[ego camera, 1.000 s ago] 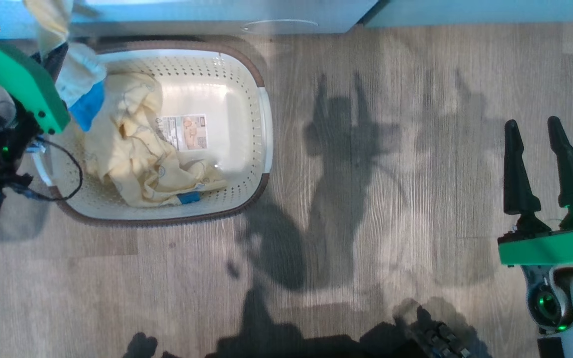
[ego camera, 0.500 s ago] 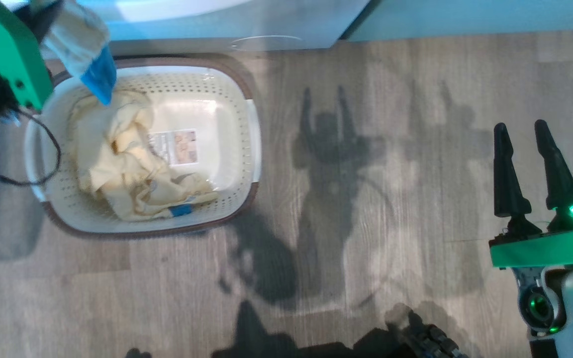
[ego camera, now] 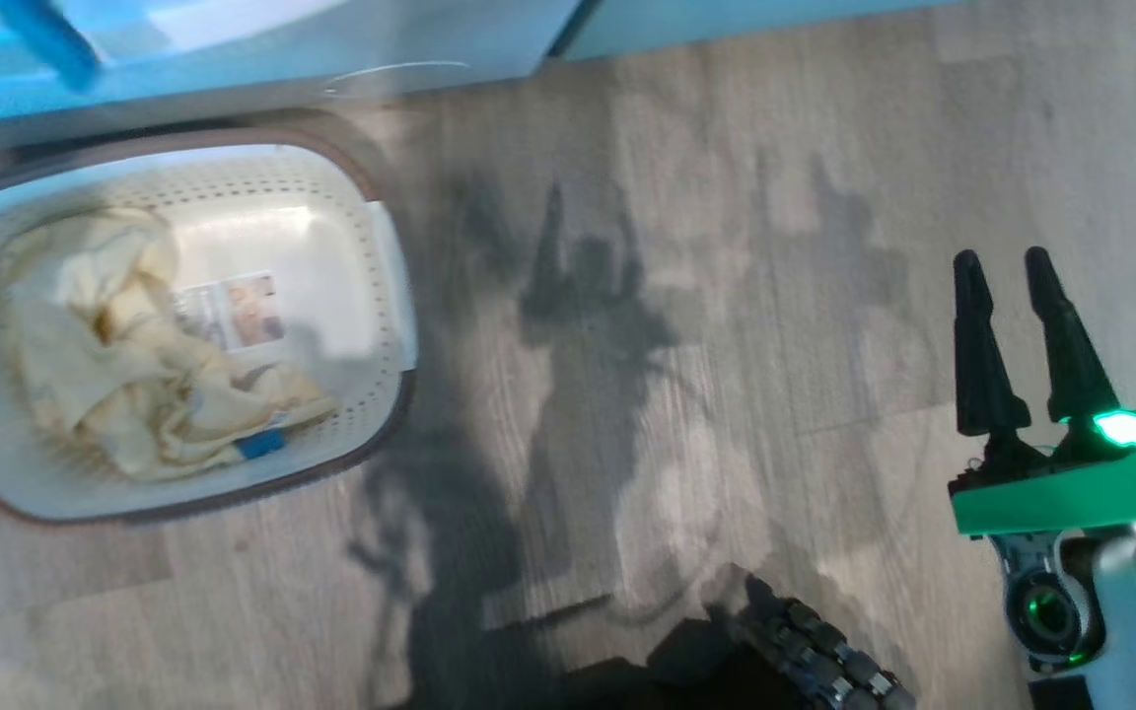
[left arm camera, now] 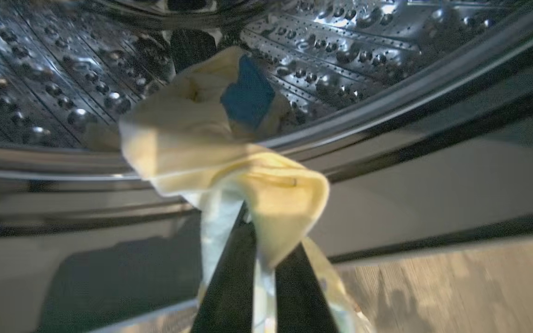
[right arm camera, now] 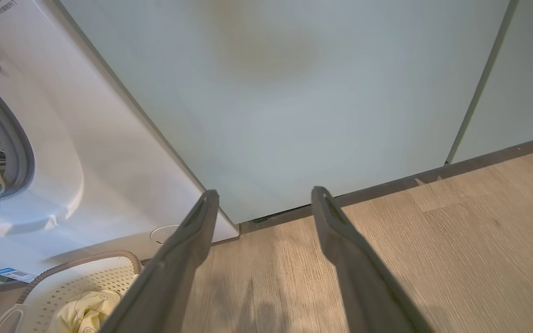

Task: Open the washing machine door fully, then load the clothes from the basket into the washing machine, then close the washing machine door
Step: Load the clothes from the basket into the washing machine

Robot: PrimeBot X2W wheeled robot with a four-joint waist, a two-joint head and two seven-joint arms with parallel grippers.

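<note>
Clothes point(left arm camera: 229, 152): one piece pinched by left gripper point(left arm camera: 266, 249), drum point(left arm camera: 63, 92) at 12 o'clock; loading step. Next: reach in, let go. Right gripper point(ego camera: 1007, 266) spread.

The basket point(ego camera: 331, 197) is cut off leftward; its label point(ego camera: 233, 311) seems blurred.

The clothes point(ego camera: 124, 375) lie in the basket point(ego camera: 351, 197) on the floor point(ego camera: 726, 296) before the washing machine point(right arm camera: 109, 152), with the cabinet point(right arm camera: 294, 92) to its right
</note>
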